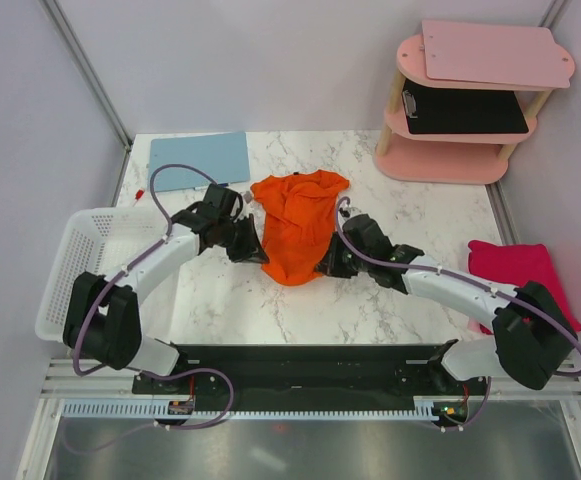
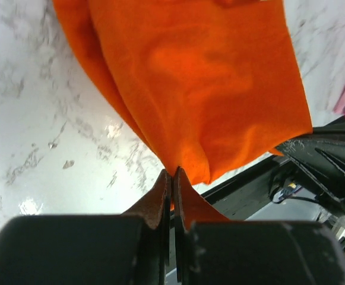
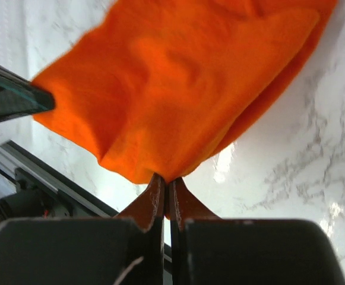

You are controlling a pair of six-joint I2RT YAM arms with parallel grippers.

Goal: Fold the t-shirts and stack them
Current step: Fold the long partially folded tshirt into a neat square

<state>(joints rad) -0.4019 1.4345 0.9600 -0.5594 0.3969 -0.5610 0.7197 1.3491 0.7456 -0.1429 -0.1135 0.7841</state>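
The bright orange t-shirt lies bunched in the middle of the marble table, hanging between both grippers. My left gripper is shut on its left lower edge; in the left wrist view the jaws pinch orange cloth. My right gripper is shut on its right lower edge; in the right wrist view the jaws pinch the cloth. The magenta-pink t-shirt lies folded at the table's right edge, partly under the right arm.
A light-blue clipboard lies at the back left. A white basket stands on the table at its left edge. A pink shelf unit with a pale pink board and a black clipboard stands at the back right.
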